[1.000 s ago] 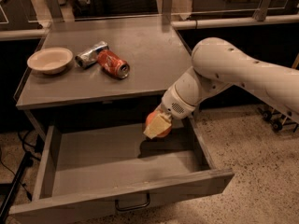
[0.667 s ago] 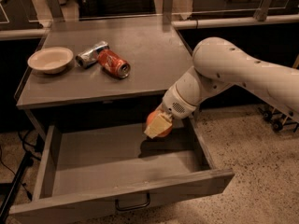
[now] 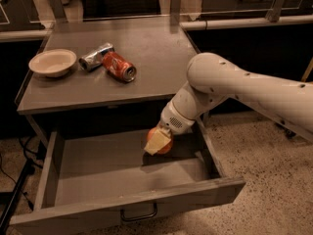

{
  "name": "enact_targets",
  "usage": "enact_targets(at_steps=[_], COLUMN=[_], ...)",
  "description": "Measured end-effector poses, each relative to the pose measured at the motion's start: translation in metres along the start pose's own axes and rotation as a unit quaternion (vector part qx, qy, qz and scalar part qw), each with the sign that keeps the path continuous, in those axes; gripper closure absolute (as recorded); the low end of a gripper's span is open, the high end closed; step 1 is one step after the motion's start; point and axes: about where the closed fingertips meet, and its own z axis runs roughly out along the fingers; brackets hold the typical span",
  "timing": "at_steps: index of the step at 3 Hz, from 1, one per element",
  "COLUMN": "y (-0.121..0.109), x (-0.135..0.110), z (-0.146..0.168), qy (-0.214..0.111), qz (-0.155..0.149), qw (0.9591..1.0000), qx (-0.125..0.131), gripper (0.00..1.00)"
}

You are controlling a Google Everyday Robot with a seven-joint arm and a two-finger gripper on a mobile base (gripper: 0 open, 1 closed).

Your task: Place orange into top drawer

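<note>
The orange is lower now than it was a moment ago. It has gone down a bit and a bit toward 7 o'clock, deeper into the open top drawer. Before, it hung higher, close under the table's edge. Nothing else has moved.

My gripper is squeezed tight around the orange. One pale finger lies slanted across the front of the fruit, so only parts of its orange skin peek out. The orange sits inside the drawer, in the far right part, at about 1 o'clock from the drawer's middle. A dark shadow lies on the drawer floor just beside it. I cannot tell if the orange touches the floor.

My white arm comes in from 3 o'clock and bends down to the drawer.

The drawer's dark handle is at 6 o'clock on its front.

On the table there is a bowl at 9 o'clock. A silver can and a red soda can lie on their sides just beside it, touching each other.
</note>
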Motion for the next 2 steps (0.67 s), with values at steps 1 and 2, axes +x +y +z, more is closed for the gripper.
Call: enact_targets(at_steps=[1, 2], y=[-0.0106, -0.0106], x=[0.0144, 0.0146], z=[0.0323, 0.0325], qy=[0.035, 0.035], qz=[0.032, 0.032], qw=[0.9989, 0.9989], qx=[0.004, 0.004], gripper=[1.0, 1.0])
